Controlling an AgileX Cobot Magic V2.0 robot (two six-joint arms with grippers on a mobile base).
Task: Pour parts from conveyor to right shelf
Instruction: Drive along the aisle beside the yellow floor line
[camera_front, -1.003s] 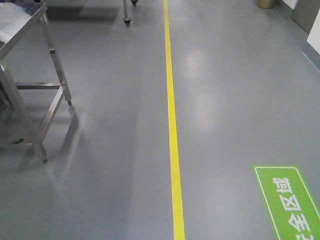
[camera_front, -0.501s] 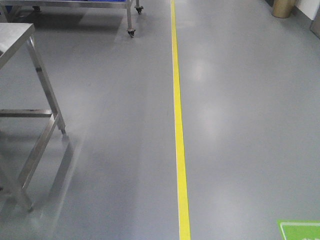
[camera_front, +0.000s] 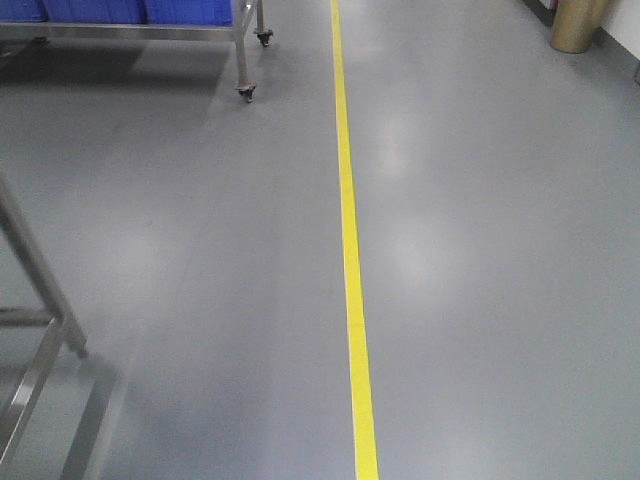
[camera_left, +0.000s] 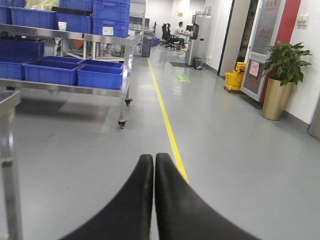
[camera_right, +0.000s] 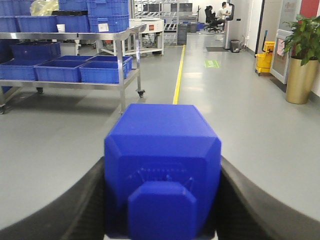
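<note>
A bright blue part (camera_right: 162, 135) with a stud facing the camera fills the right wrist view, and my right gripper (camera_right: 162, 165) is shut on it, one black finger on each side. My left gripper (camera_left: 153, 157) is shut with nothing in it, held over the grey floor. A stainless steel shelf (camera_left: 75, 37) on casters holds deep blue bins (camera_left: 100, 76). It stands ahead on the left, and shows as the shelf (camera_right: 75, 35) in the right wrist view and the shelf (camera_front: 130, 30) at the top left of the front view. The conveyor is out of view.
A yellow floor line (camera_front: 345, 220) runs straight ahead. A steel table leg (camera_front: 40, 290) stands close at the lower left. A gold planter (camera_front: 580, 25) with a plant (camera_left: 282, 65) and a yellow bucket (camera_left: 232, 80) line the right wall. A person sits at a desk far down the aisle.
The front view has advanced along the yellow line. The steel table slid down and left, mostly out of frame, the green floor sign dropped out, and the shelf with blue bins came into view.
</note>
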